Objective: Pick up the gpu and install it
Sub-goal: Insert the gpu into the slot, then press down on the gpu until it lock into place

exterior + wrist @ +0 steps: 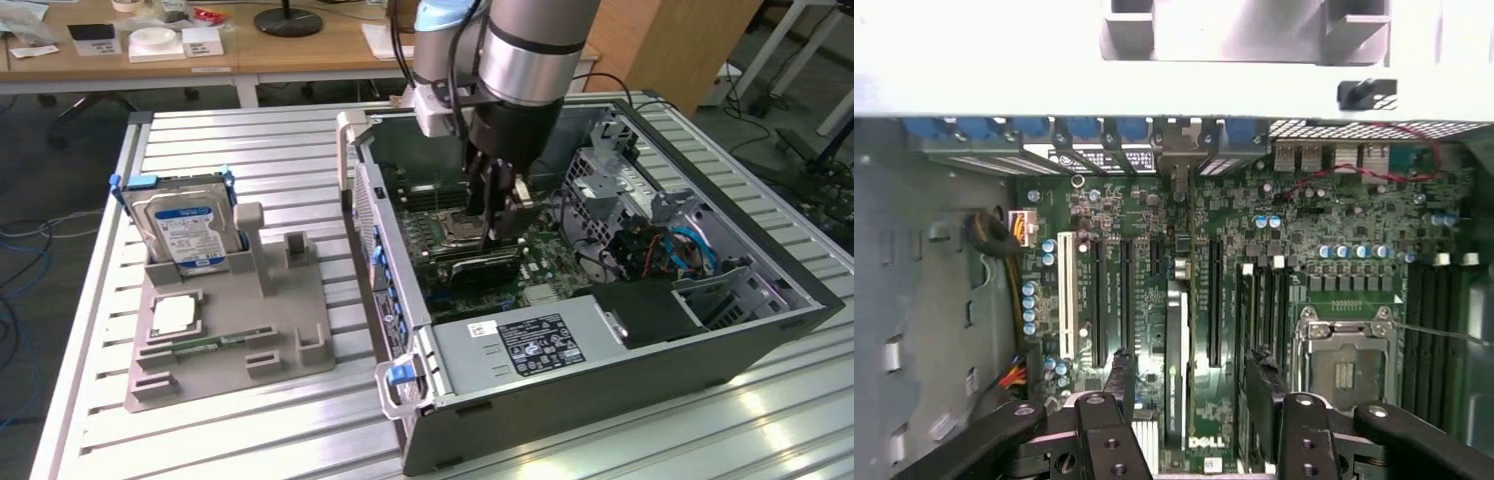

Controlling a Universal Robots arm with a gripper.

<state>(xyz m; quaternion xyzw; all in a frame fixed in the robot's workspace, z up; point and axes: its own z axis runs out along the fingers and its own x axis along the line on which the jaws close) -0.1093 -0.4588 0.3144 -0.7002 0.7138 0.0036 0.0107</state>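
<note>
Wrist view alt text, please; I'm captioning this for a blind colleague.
The open gripper hangs above a computer motherboard, its two dark fingers either side of a thin card standing edge-on in the expansion slots, apparently the gpu. A processor socket sits nearby.

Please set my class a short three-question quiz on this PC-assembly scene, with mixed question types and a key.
1. True or false: the jaws of the gripper stand open.
2. Where is the gripper? A) over the tray; B) inside the case, above the motherboard; C) over the desk.
3. What stands upright in the grey tray?

Key: 1 true; 2 B; 3 the hard drive.
</note>
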